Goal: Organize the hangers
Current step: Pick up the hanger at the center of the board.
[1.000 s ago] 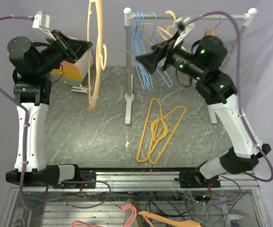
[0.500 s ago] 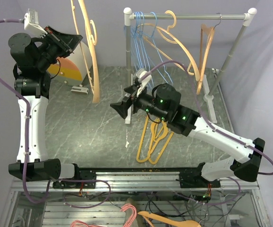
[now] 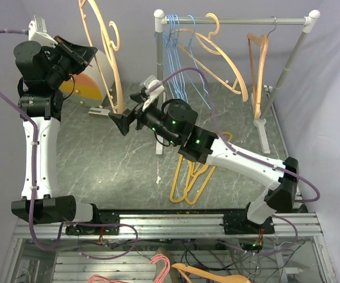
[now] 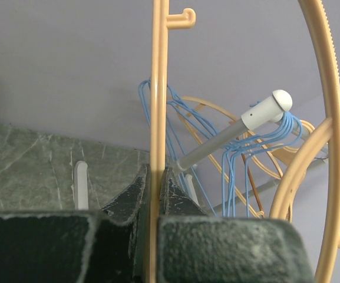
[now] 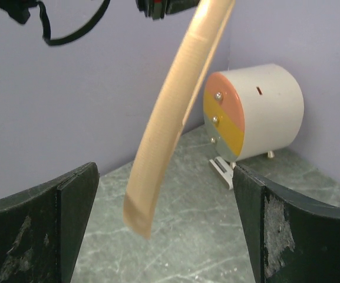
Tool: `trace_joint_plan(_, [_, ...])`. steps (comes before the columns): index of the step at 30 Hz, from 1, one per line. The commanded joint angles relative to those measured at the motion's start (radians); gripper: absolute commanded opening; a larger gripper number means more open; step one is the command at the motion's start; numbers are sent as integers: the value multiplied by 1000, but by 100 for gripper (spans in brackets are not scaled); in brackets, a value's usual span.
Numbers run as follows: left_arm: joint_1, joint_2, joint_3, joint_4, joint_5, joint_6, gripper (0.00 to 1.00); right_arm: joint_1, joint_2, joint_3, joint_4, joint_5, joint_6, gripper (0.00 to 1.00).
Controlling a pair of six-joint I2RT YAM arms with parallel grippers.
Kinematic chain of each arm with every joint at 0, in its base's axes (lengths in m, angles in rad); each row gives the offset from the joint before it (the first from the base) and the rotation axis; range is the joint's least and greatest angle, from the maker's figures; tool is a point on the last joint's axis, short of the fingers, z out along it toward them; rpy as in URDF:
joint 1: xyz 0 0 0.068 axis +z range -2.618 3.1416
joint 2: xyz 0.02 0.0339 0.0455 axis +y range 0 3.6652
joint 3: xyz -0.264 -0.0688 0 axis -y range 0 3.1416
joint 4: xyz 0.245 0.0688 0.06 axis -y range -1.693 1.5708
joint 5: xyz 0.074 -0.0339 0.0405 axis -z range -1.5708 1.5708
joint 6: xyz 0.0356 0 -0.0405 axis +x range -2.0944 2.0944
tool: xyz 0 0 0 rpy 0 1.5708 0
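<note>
The held hanger (image 3: 114,79), a tan plastic one, stands nearly upright. The left gripper (image 3: 93,53) is clamped on one thin bar of it, jaws pressed against both sides of the bar in the left wrist view (image 4: 155,118). The hanger's lower end hangs below the left gripper, clear of the table (image 3: 99,159).

The right gripper (image 3: 115,119) stands spread wide just beside that lower end. In the right wrist view the tan tip (image 5: 158,147) lies between the two fingers (image 5: 46,230) without touching either one.

Beyond the right fingertips, against the back wall, sits a round white device (image 5: 258,112) with orange and yellow bands.

Behind the right wrist stands the rack (image 3: 240,21). Blue wire hangers (image 3: 175,53) hang bunched at its end nearest the left gripper. A tan hanger (image 3: 223,56) hangs near the middle of the rail, and an orange hanger (image 3: 257,65) hangs at the far end.

Under the right forearm, orange hangers (image 3: 187,177) lie flat and overlapping on the table.
</note>
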Motion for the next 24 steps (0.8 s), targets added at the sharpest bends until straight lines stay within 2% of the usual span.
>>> trace_joint_plan(1, [8, -3, -2, 22, -7, 3, 7, -1, 85, 115, 29, 22, -4, 97])
trace_joint_plan(6, [8, -6, -12, 21, -3, -2, 7, -6, 197, 218, 9, 0, 8, 95])
trace_joint_plan(10, [8, -6, -8, 8, 0, -6, 7, -7, 232, 243, 24, -7, 16, 73])
trace_joint_plan(14, [8, -5, 4, -9, 8, -12, 7, -16, 229, 224, 45, -23, 19, 39])
trace_joint_plan(15, [7, -5, 6, -11, 10, -15, 7, -18, 221, 213, 50, -29, 20, 24])
trace_joint_plan(16, [9, -5, 7, -13, 14, -16, 7, -19, 214, 206, 50, -23, 25, 4])
trace_joint_plan(17, [8, -5, 11, -18, 20, -12, 7, -19, 206, 198, 48, -11, 29, 0])
trace_joint_plan(20, [9, -8, 22, -41, 44, 38, 8, -19, 162, 160, 40, 15, 31, 0])
trace_joint_plan(22, [9, -14, 35, -81, 35, 90, 18, -20, 116, 112, 32, 41, 32, 0])
trace_joint_plan(24, [7, -17, 56, -126, 14, 156, 41, -19, 58, 46, 19, 56, 40, 0])
